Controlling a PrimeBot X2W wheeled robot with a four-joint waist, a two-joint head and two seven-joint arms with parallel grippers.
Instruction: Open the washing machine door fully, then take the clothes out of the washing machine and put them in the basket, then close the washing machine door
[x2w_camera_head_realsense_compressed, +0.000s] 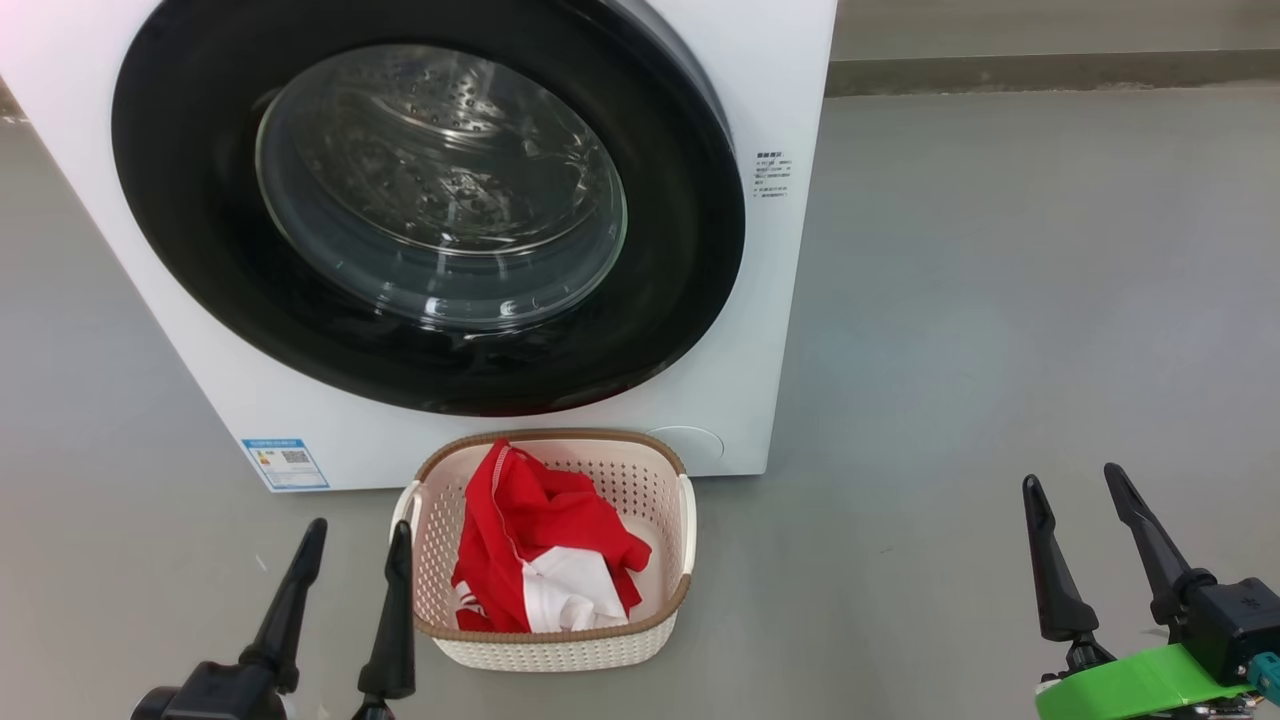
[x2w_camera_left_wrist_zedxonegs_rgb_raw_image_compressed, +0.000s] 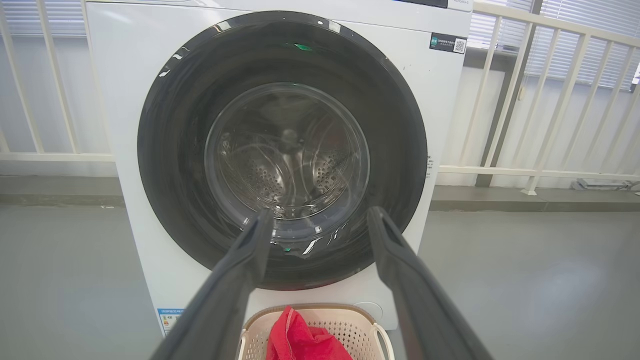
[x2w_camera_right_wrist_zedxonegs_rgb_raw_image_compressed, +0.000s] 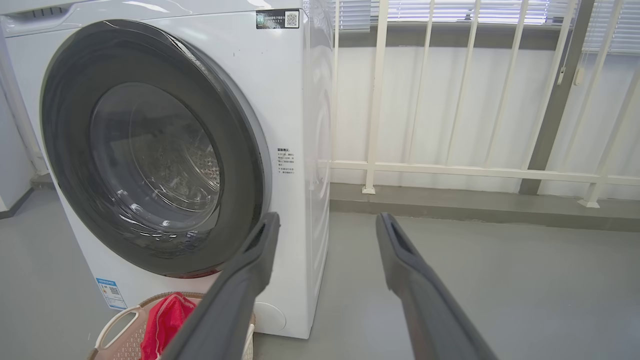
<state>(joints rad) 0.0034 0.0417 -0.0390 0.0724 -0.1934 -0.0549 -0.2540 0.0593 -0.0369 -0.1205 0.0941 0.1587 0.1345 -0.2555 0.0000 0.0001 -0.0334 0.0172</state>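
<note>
The white washing machine stands ahead with its black-rimmed round door shut against the front; the steel drum shows through the glass bowl. On the floor before it sits the cream basket holding the red and white clothes. My left gripper is open beside the basket's left handle, nothing between its fingers. My right gripper is open over bare floor far to the right. The left wrist view faces the door and the clothes. The right wrist view shows the door and the basket.
A white railing and a low grey kerb run behind and right of the machine. Grey floor spreads wide to the right. A small blue label sits low on the machine's front.
</note>
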